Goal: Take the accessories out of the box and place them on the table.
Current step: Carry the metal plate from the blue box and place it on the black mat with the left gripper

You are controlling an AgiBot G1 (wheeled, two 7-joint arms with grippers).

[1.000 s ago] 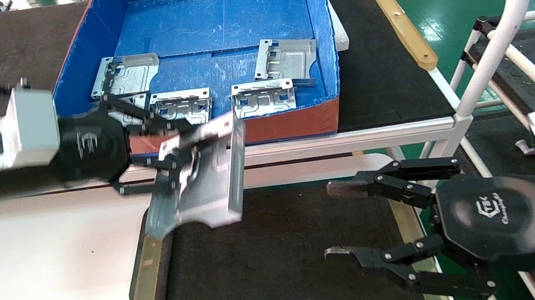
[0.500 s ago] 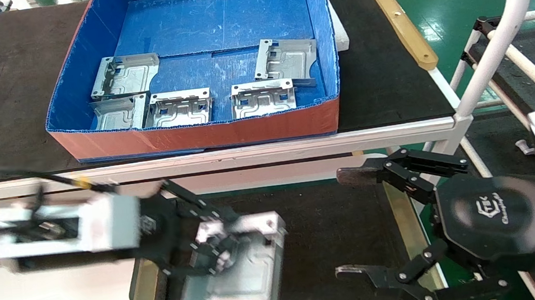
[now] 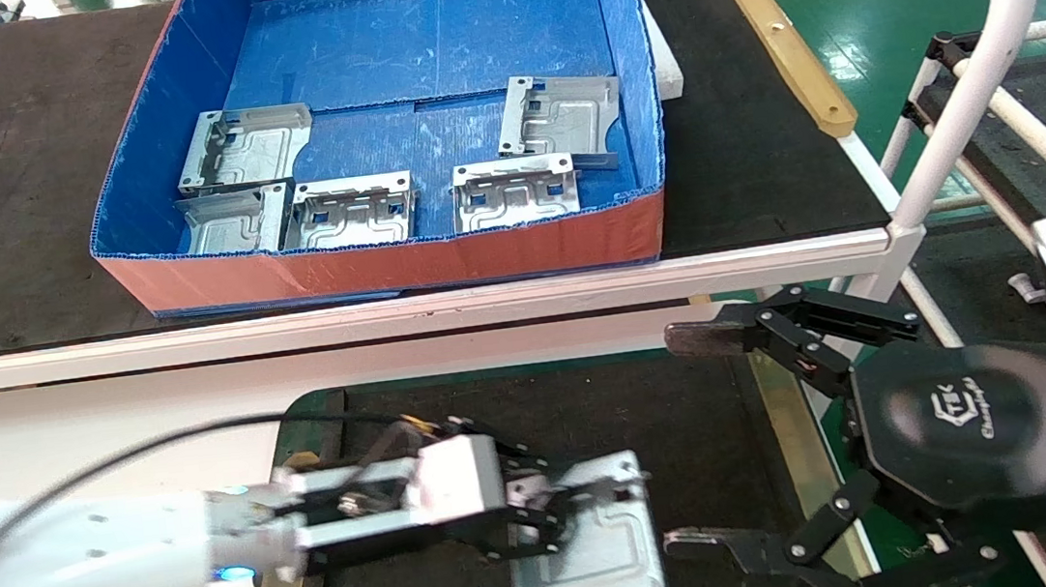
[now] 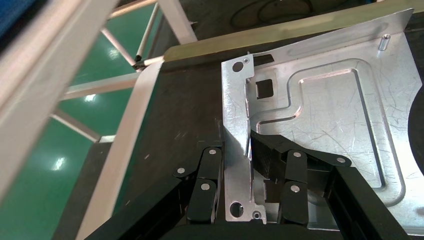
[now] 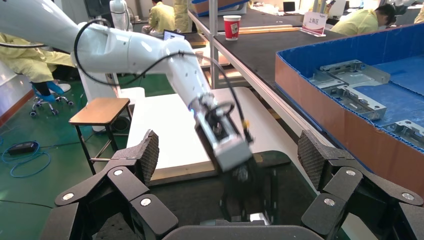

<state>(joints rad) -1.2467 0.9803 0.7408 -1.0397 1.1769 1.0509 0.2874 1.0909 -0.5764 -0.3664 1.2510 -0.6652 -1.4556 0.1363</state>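
Observation:
My left gripper (image 3: 561,513) is shut on the bent edge of one silvery bracket (image 3: 598,543), holding it flat and low over the table's black mat (image 3: 594,412); whether it touches the mat I cannot tell. In the left wrist view the fingers (image 4: 270,152) pinch that bracket's (image 4: 340,125) upright flange, gripper (image 4: 241,152). Several more accessories (image 3: 354,212) lie along the front of the blue box (image 3: 384,264) on the bench behind. My right gripper (image 3: 677,441) hangs open beside the held bracket, at the table's right edge, empty (image 5: 230,155).
The box stands on a white-framed bench with a black mat (image 3: 762,161). A white tube frame (image 3: 992,40) rises at the right. A white surface (image 3: 62,439) lies left of the table, and tan strips (image 3: 789,421) line its sides. Green floor lies beyond.
The left gripper carried the bracket from in front of the box down and rightward onto the table's mat area, turning it flat. The right gripper shifted slightly and opened wider.

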